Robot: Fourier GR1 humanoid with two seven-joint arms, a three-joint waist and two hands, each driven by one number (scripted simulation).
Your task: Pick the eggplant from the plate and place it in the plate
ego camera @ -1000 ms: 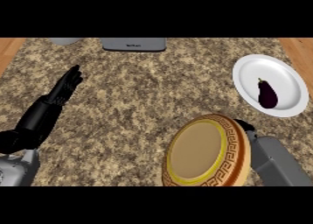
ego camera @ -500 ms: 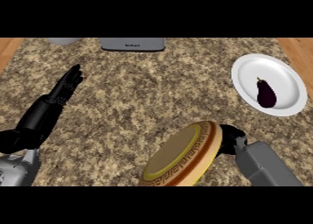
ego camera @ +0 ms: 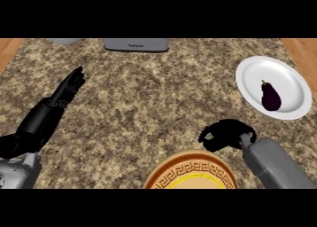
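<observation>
Lying on white plate: eggplant; right hand clenched nearby, gold-rimmed plate below.

Far right: you have a plate lying on the surface, the eggplant on it.
Near edge, centre: a second plate.
Between the plates: your right hand.
Left side: your left hand.
Far edge: a device.

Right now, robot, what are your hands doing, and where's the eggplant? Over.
Left hand open, resting on the counter. Right hand curled, holding nothing. Dark purple eggplant on round white plate, untouched. Nothing between hand and eggplant.
</observation>
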